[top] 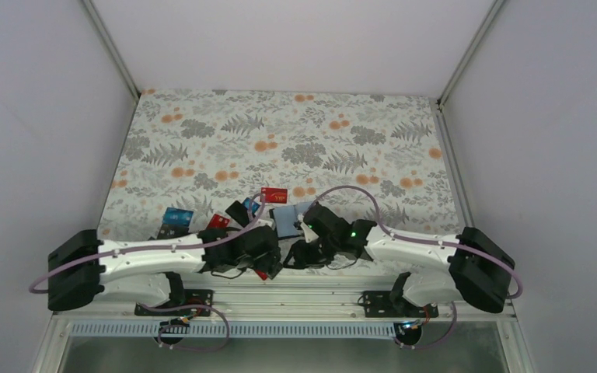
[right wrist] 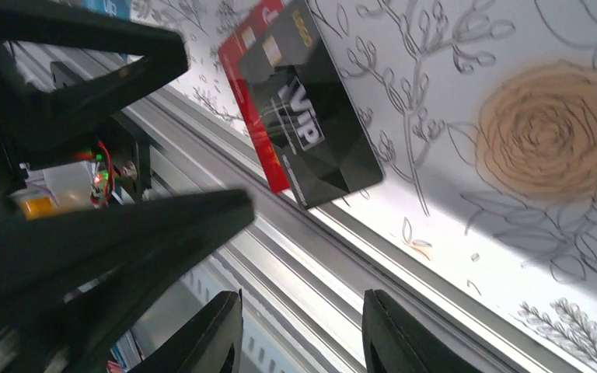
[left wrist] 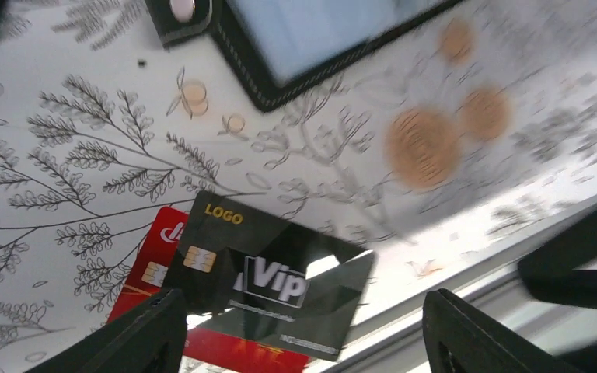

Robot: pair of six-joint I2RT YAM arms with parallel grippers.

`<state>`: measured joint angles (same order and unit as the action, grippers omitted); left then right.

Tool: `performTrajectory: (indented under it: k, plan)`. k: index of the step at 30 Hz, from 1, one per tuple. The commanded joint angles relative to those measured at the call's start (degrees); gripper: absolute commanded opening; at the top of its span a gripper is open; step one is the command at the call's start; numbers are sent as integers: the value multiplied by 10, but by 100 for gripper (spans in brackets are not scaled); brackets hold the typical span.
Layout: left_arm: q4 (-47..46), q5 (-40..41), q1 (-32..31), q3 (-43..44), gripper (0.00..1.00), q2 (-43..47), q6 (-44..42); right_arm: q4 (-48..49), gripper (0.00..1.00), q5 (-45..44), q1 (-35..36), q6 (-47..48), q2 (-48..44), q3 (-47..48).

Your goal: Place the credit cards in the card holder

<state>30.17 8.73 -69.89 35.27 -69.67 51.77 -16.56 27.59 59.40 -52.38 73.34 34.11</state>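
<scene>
A black credit card marked VIP lies flat on a red card at the table's near edge, partly over the rail. My left gripper is open just above them, one finger on each side, holding nothing. The card holder lies open beyond, grey-blue inside up; from above it is in the near part of the table, around the middle from left to right. My right gripper is open and holds nothing. It hangs over the metal rail beside the same black card and red card. More cards lie apart: red, blue, red, black.
The aluminium rail runs along the table's near edge under both grippers. The left arm's fingers crowd the right wrist view. The two grippers are close together. The floral cloth stretches back to the walls.
</scene>
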Motion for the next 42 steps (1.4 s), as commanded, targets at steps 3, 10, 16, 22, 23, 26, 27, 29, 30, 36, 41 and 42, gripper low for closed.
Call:
performTrajectory:
  k: [3,10,16,22,23,26,27,29,30,36,41,42]
  plan:
    - [87,12,-24,18,81,71,65,15,39,-28,8,37,44,62]
    - [64,-44,-37,-61,81,158,144,47,31,-6,8,106,109,114]
    - [-6,-83,-40,-148,82,231,196,60,26,21,8,155,169,152]
    - [-72,-97,-40,-194,83,249,228,70,21,41,6,180,215,159]
    - [-84,-97,-40,-198,83,242,233,75,20,45,5,183,224,157]
    - [-125,-97,-40,-211,82,225,248,82,17,53,2,190,256,150]
    - [-140,-96,-39,-217,82,218,253,83,16,54,2,192,262,147]
    - [-160,-94,-39,-222,81,201,263,86,14,54,0,194,270,139]
    - [-165,-94,-39,-222,81,191,266,88,14,55,0,194,272,134]
    - [-219,-94,-39,-241,80,147,286,101,13,55,-3,197,277,96]
    - [-264,-90,-39,-261,77,120,306,108,13,47,-10,204,283,71]
    - [-269,-89,-39,-262,77,117,307,110,13,49,-13,205,285,66]
